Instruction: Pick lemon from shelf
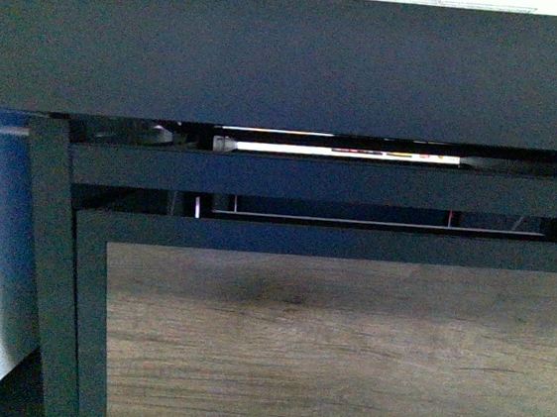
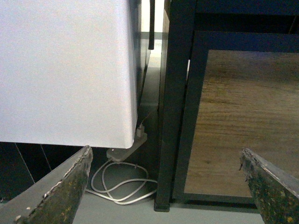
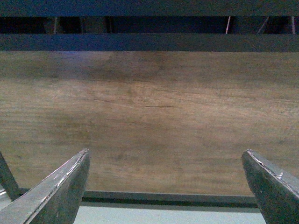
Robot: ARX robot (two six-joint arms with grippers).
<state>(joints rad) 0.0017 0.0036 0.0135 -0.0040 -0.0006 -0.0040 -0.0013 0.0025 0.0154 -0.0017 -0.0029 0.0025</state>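
Observation:
The lemon is out of view in every frame. The shelf fills the front view: a black metal tray rim (image 1: 293,66) across the top and a brown wood-grain panel (image 1: 343,355) in a black frame below. My left gripper (image 2: 166,186) is open, low beside the shelf's black corner post (image 2: 173,116), nothing between its fingers. My right gripper (image 3: 166,186) is open too, facing the wood-grain panel (image 3: 149,116) near its lower frame bar (image 3: 168,198). Neither arm shows in the front view.
A large white box-like body (image 2: 65,70) stands close to the shelf's left side. On the grey floor under it lie a white power strip (image 2: 126,149) and a coiled white cable (image 2: 119,184). A narrow gap separates the box and the post.

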